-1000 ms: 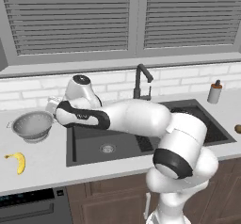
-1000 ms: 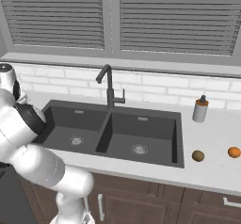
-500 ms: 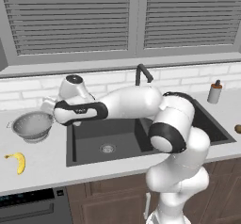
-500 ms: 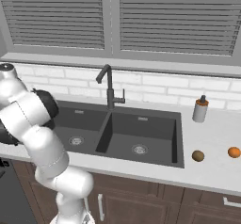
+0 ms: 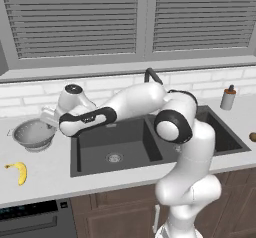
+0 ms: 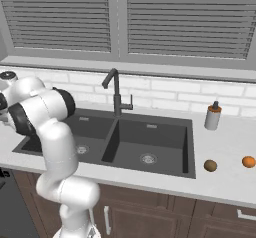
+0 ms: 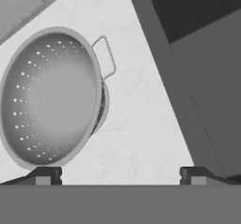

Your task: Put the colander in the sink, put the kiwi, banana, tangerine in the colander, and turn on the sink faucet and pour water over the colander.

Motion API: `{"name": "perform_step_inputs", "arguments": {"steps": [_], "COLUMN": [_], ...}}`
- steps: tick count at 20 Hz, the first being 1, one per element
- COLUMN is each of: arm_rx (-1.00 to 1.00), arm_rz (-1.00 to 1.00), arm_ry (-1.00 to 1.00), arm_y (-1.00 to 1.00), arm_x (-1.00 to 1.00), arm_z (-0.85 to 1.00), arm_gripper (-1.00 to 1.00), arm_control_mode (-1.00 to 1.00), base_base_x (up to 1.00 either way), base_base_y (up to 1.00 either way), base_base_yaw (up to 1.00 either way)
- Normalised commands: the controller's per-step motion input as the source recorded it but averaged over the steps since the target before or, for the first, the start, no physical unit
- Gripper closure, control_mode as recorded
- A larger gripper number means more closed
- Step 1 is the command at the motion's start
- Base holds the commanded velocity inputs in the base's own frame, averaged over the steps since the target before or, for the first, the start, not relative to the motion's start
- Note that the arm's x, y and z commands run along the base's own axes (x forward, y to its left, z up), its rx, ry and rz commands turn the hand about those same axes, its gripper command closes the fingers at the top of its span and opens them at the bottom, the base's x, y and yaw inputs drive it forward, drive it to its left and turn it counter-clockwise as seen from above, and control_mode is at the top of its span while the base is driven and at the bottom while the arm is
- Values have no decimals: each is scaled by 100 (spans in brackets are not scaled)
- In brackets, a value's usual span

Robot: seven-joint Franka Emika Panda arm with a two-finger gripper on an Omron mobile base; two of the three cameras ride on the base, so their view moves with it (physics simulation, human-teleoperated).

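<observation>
Banana (image 5: pixel 19 172): laid on the counter (image 5: pixel 45 174) near the front edge, left of the sink (image 5: pixel 120 147) and in front of the colander.
Kiwi (image 6: pixel 210 165): set on the counter right of the sink, near the front; the tangerine (image 6: pixel 248 161) is seen just to its right, apart from it.
Arm base: raised in front of the sink, with the big dark-ringed elbow held over the right basin.
Forearm: stretched leftward across the left basin, roughly level, dipping a little toward the wrist.
Wrist: bent down at the sink's left rim, so the hand is pointed at the counter.
Gripper (image 7: pixel 120 176): held above the counter between the colander and the sink's left edge; the finger tips (image 7: pixel 47 176) are spread wide apart and nothing is clamped between them.
Colander (image 5: pixel 34 133): set upright on the counter left of the sink, just beside the hand, untouched; one wire handle is turned toward the sink.
Sink faucet (image 6: pixel 116 93): mounted behind the divider of the two basins.
Soap bottle (image 6: pixel 213 116): placed at the back right of the counter.
</observation>
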Motion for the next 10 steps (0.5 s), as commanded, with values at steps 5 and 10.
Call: {"name": "perform_step_inputs", "arguments": {"steps": [5,10], "arm_rx": [0,0], "arm_rz": [0,0], "arm_ry": [1,2], "arm_y": [21,16], "arm_x": [22,25], "arm_z": [-19,-20], "arm_gripper": [-100,-100], "arm_control_mode": [-100,-100], "base_base_x": [0,0], "base_base_y": [0,0], "base_base_yaw": [0,0]}}
